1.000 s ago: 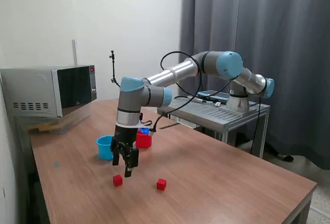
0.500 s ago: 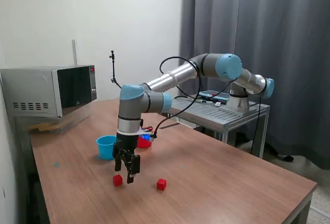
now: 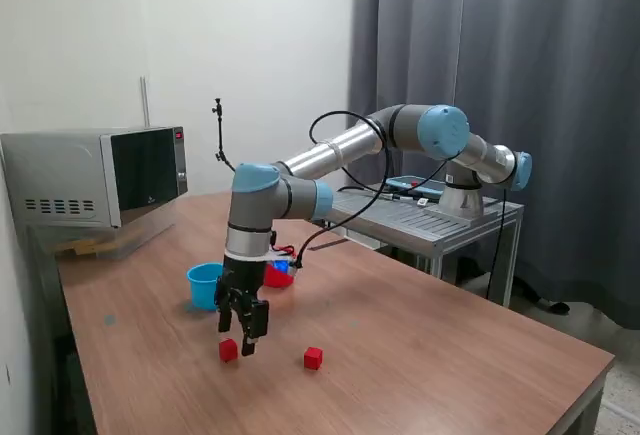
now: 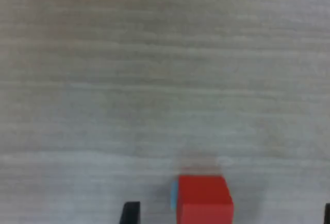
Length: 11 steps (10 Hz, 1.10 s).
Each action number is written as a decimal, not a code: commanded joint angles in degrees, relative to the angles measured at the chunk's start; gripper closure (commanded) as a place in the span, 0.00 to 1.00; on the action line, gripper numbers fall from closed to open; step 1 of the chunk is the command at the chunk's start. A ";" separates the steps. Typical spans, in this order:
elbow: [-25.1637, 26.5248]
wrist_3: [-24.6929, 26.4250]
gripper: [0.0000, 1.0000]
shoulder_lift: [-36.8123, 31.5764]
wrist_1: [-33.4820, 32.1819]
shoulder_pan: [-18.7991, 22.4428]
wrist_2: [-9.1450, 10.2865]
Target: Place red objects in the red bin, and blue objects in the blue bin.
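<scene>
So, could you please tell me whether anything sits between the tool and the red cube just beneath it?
Nothing visible does. The tool hangs open just above the red cube, and the wrist view shows that cube on bare wooden table between the finger tips.

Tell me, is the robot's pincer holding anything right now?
No. The pincer is open and empty, just above the table, with a red cube lying between its fingers, not yet gripped.

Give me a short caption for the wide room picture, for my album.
Robot arm lowers its open tool over a red cube on a wooden table, with a second red cube and two cups behind.
</scene>
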 commanded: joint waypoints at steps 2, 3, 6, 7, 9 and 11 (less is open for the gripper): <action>-0.03 -0.01 0.00 0.27 -1.00 -0.20 -0.06; -0.11 -0.01 0.00 0.44 -0.91 -0.46 0.03; -0.29 -0.01 0.00 0.97 -0.91 -0.46 -0.06; -0.38 -0.01 0.00 0.97 -0.91 -0.55 0.03; -0.64 -0.01 0.00 0.97 -0.91 -0.46 0.03; -0.99 -0.10 0.00 1.32 -1.00 -0.55 0.03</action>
